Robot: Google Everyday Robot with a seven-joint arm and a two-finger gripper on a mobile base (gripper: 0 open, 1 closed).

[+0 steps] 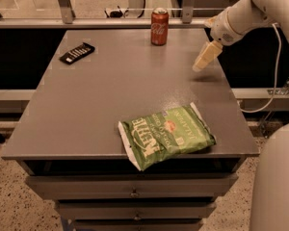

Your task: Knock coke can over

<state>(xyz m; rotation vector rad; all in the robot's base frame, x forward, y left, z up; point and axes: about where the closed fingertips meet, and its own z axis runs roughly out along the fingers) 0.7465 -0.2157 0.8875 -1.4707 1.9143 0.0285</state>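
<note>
The coke can [159, 26] is red with white script and a silver top. It stands upright near the far edge of the grey table [111, 90], a little right of centre. My gripper [200, 65] hangs from the white arm over the table's right side. It is to the right of the can and nearer the camera, well apart from it, with its pale fingers pointing down and left.
A green Kettle chip bag [166, 134] lies at the table's front edge, partly overhanging. A black snack bar lies at the far left. Drawers sit below the table top. A rail with posts runs behind the table. A white robot part fills the lower right corner.
</note>
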